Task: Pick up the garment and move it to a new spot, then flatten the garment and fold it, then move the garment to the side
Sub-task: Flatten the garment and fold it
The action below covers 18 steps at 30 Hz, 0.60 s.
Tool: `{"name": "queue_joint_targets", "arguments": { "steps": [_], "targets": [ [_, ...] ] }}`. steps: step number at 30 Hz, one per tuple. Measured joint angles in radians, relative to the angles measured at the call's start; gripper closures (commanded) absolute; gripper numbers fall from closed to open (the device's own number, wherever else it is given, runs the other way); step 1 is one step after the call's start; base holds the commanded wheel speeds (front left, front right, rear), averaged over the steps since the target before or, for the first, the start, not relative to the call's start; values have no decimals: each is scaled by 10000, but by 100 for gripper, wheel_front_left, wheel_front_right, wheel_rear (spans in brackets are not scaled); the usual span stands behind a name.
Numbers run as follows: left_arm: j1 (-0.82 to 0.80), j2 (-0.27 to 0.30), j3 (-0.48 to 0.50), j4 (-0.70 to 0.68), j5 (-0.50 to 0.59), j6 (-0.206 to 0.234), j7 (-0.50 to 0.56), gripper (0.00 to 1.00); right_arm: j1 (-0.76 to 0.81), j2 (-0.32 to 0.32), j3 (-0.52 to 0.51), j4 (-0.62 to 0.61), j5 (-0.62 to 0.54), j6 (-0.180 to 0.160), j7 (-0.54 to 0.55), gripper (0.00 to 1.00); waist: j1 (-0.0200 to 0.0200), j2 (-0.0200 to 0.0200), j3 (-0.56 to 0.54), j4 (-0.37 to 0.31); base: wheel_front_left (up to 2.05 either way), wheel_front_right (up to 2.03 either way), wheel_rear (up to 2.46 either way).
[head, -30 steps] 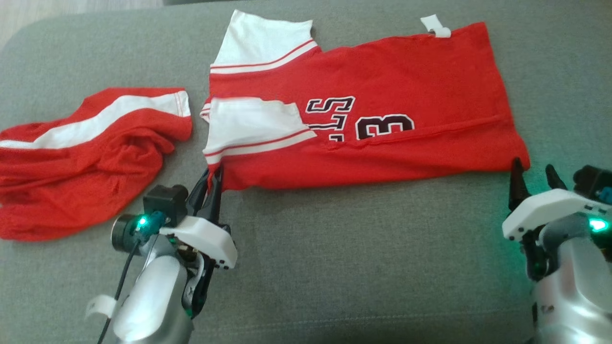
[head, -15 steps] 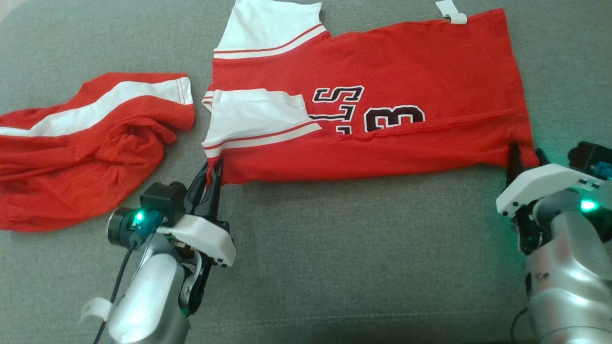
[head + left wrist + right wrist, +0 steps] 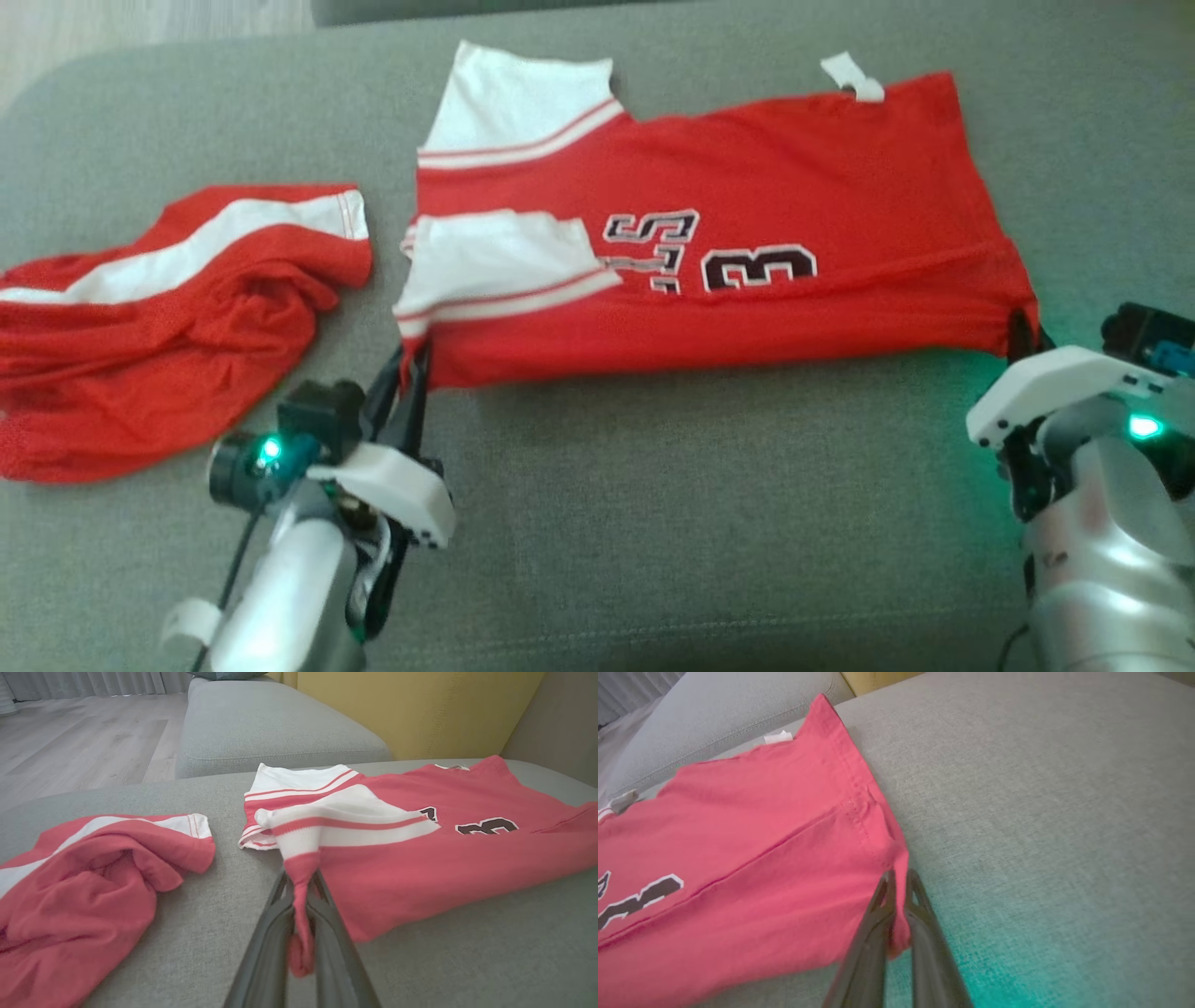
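Note:
A red jersey (image 3: 747, 196) with white sleeves and dark lettering lies spread on the grey couch, partly folded lengthwise. My left gripper (image 3: 411, 359) is shut on its near left corner, just below the white sleeve (image 3: 345, 826); the pinched cloth (image 3: 301, 905) runs down between the fingers. My right gripper (image 3: 1025, 329) is shut on the near right hem corner (image 3: 896, 905), and the near edge of the jersey (image 3: 738, 882) is raised a little off the cushion.
Crumpled red shorts (image 3: 159, 317) with a white stripe lie to the left, close to my left arm. The grey seat cushion (image 3: 700, 523) stretches open in front. Another cushion (image 3: 275, 723), a yellow backrest (image 3: 420, 704) and wooden floor (image 3: 79, 737) lie beyond.
My right gripper has closed in on the jersey's near right corner and shut on it. The left gripper kept its hold. The head camera shifted, so the whole picture moved.

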<state>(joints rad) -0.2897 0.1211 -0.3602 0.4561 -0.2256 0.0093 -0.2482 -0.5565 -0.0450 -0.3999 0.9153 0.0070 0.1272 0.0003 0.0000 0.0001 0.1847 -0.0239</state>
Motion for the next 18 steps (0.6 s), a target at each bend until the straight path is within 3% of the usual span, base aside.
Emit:
{"name": "queue_joint_targets", "arguments": {
  "steps": [11,18],
  "targets": [
    [1461,2,-487,102,-63,52,192,100,2060,38,-142,-980,291,4,851,100,0,0,-1280,-140,0,0,0],
    [2425,-2,-752,-36,-261,173,487,100,3736,61,270,-2796,940,4,1889,100,0,0,-1907,-309,0,0,0]
  ]
}}
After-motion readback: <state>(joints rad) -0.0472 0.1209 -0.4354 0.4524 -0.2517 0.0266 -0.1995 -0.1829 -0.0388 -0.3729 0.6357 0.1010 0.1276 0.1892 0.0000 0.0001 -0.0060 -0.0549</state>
